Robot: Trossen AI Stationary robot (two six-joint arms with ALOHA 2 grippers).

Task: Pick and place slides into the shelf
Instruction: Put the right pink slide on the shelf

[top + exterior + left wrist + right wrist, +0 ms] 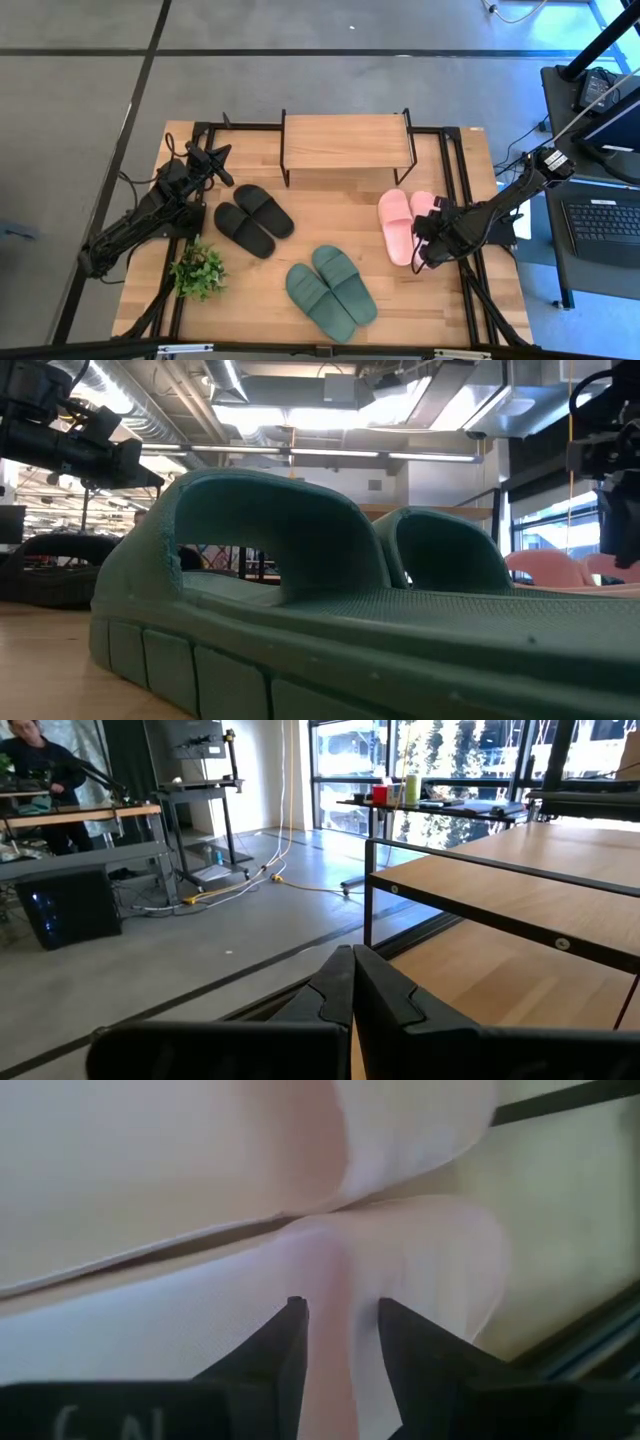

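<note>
Two pale pink slides (405,225) lie side by side on the table's right part. My right gripper (425,243) slants down over the right-hand one (400,1250), open, with its fingertips (340,1310) close above that slide's pink surface. The other pink slide (150,1160) lies just beside it. The black pair (253,218) and the dark green pair (330,290) rest flat on the table. The shelf (345,140) stands at the far edge with nothing on its top board. My left gripper (222,155) waits shut at the far left, pointing level. My right gripper comes slanting down at the right-hand pink slide (340,1270), a finger on either side of a raised pink band. Whether the fingertips touch it, I cannot tell. The slide lies flat on the table.
A small green plant (197,270) stands near the table's front left. The green slide (300,610) fills the low view's foreground. A side table with a laptop (605,220) stands past the table's right edge. Bare wood lies between the shelf and the slides.
</note>
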